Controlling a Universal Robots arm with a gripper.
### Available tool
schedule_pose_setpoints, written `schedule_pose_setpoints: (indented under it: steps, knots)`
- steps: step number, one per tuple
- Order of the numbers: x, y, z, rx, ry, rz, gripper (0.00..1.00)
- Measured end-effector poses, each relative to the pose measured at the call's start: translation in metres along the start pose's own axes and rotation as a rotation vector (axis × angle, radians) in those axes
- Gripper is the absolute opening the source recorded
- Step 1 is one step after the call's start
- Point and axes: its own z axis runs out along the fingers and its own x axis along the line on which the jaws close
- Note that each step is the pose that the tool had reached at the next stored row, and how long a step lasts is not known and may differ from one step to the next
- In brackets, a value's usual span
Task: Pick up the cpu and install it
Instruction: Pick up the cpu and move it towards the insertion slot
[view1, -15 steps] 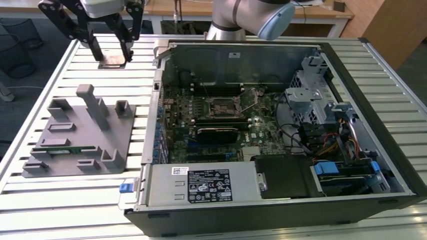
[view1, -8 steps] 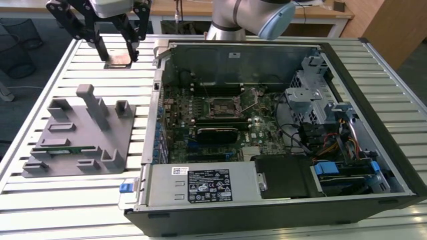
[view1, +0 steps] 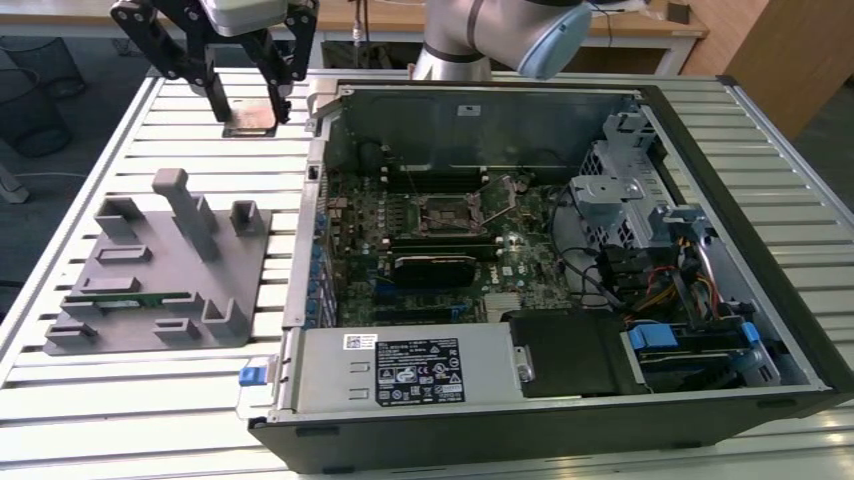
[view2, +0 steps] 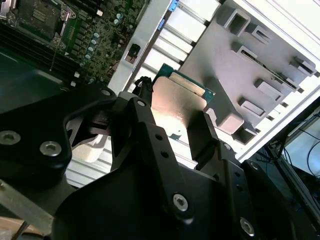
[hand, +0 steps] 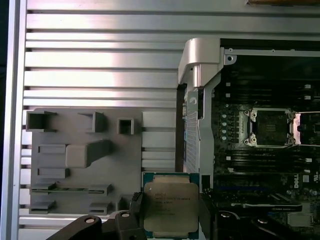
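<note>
Your gripper (view1: 250, 108) is clamped on the cpu (view1: 251, 122), a black finger on each of two opposite edges. It's holding the chip flat over the table (view1: 200, 160) slats, outside the case (view1: 534, 430), just beside its far corner on the exterior view's left. The cpu is apart from the gray fixture (view1: 134, 240).

The exterior view gives you the whole layout. The case lies open, the socket (view1: 447, 208) sits mid-board well apart from the cpu, and a green memory stick (view1: 127, 298) rests in a fixture slot.

The first wrist view looks square onto the cpu (hand: 171, 202), silver top facing the camera, with the socket (hand: 270, 127) standing open. The second wrist view gets you the grip up close: fingers (view2: 200, 132) pressed against the chip's edges, green rim poking out past the silver.

As for writing, there's fine print on the cpu top in the first wrist view, too small to make out. In the exterior view a black-and-white label (view1: 420, 368) sits on the silver box at the case's near edge, and a small white sticker (view1: 465, 110) is on the far wall.
</note>
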Motion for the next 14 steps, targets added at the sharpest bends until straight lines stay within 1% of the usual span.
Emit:
schedule_pose_setpoints:
  steps: [14]
  knots:
    - [-0.0166,0.0,-0.0001,0.0,0.0,0.0,0.53]
